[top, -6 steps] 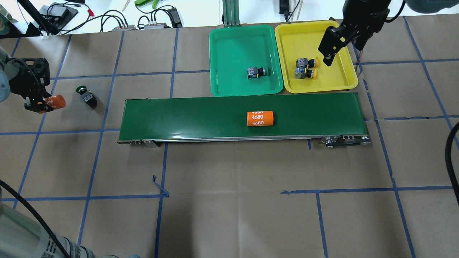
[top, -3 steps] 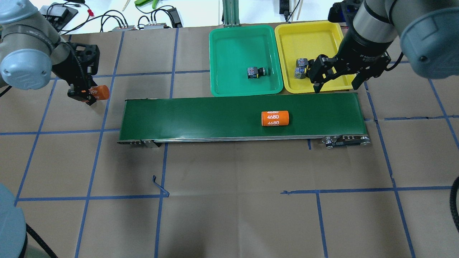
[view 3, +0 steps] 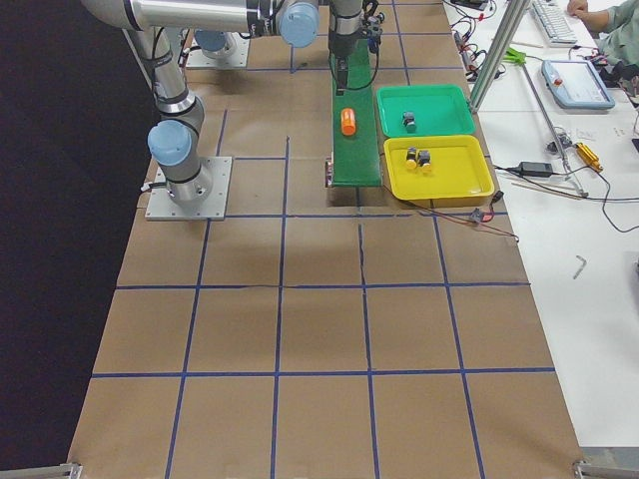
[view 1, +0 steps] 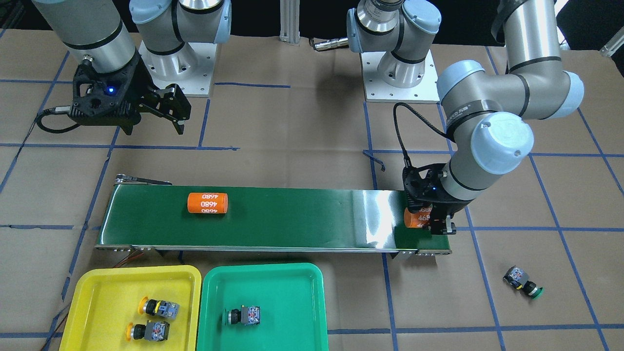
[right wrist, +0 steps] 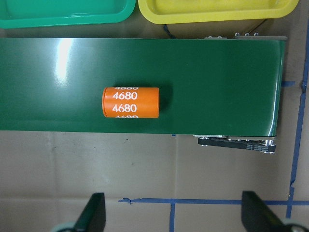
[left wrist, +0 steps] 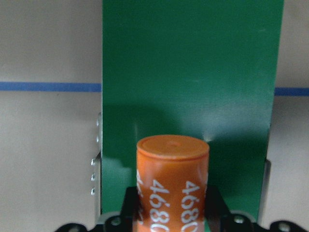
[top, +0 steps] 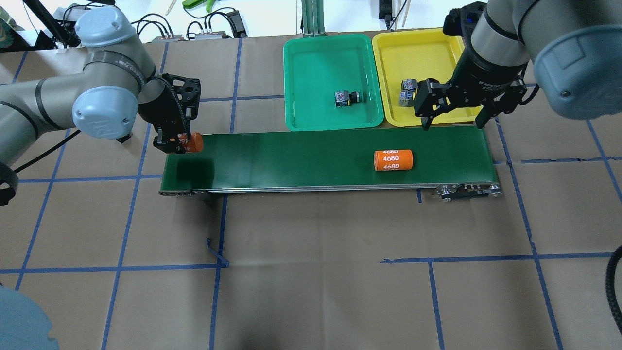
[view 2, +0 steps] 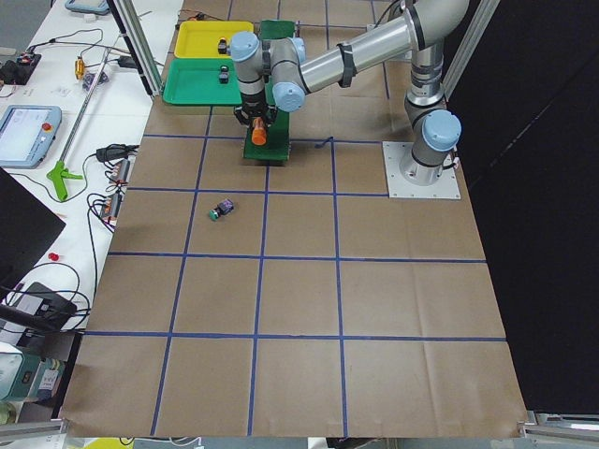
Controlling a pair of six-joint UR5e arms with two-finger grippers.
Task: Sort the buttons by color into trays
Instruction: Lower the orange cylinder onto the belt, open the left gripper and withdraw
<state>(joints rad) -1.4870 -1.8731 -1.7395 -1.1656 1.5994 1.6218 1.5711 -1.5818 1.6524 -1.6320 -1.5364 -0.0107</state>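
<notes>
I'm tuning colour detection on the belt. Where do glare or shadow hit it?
Front-facing view: a pale glare band crosses the conveyor belt near the held cylinder. Right wrist view: a smaller bright patch, upper left. Overhead view: no glare, but a dark shadow beside that cylinder.

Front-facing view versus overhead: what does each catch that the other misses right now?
Only front-facing: the stray green button on the paper, both yellow buttons unobstructed, and the arm bases. Only overhead: cables on the far white bench. Both: the conveyor belt, a loose 4680 cylinder on it, the left end effector gripping a second cylinder at the belt's end, the right end effector open, one green button in the green tray.
</notes>
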